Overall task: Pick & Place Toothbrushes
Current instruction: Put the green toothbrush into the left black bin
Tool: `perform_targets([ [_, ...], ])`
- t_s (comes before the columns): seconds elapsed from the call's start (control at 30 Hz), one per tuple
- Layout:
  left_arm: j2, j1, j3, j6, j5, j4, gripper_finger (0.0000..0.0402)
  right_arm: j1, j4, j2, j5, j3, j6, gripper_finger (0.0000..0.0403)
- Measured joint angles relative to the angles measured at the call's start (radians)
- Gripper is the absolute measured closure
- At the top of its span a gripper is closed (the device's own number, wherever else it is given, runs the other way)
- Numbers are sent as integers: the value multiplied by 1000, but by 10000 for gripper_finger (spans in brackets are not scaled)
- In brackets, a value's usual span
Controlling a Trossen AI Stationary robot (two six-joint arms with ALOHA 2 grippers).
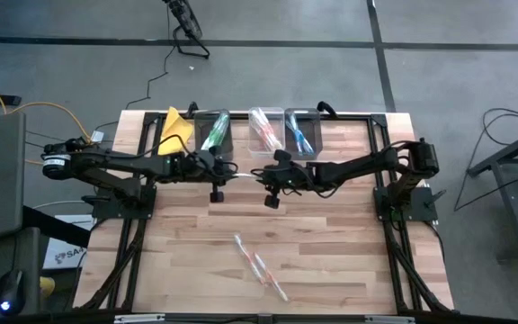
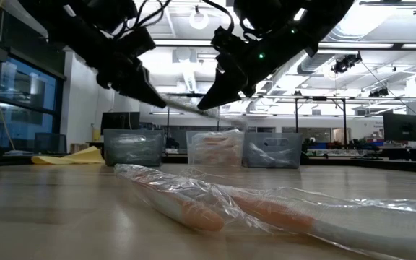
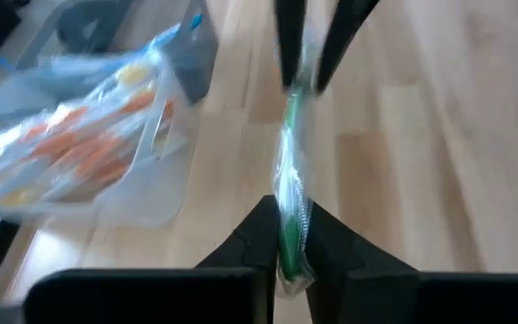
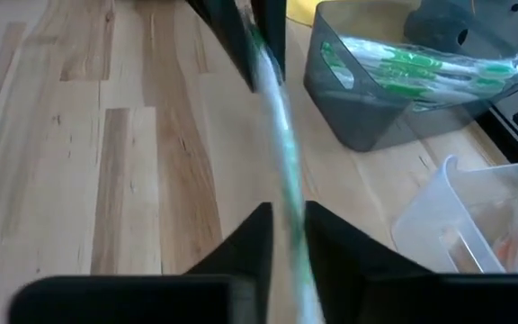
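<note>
A green-and-white toothbrush in a clear wrapper hangs in the air between my two grippers, above the table's far middle. My left gripper is shut on one end and my right gripper on the other. The low view shows it sloping down to the right between the two sets of fingers. Two more wrapped pink toothbrushes lie flat on the near part of the table. My left gripper pinches the green toothbrush's end between its two fingers, through the wrapper. Its fingers slant down from the table's left, along the stick, which is lifted clear of the table. My right gripper pinches the toothbrush's other end between its two fingers. Its fingers slant down from the table's right, along the stick. The toothbrush runs straight on from there to the left gripper's fingers.
Three small bins stand in a row at the far edge: one with green toothbrushes, one with pink, one with blue. A yellow cloth lies left of them. Bare wood lies below and near the grippers.
</note>
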Motion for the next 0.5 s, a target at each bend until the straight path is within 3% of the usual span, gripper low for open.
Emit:
perform_targets([
  [0.33,-37,1,-1,-54,-218,-62,385,12,-60,-93,-4,0,59,211],
  [0.5,-115,1,0,-130,-396,-108,385,33,-111,-179,110,0,62,175],
])
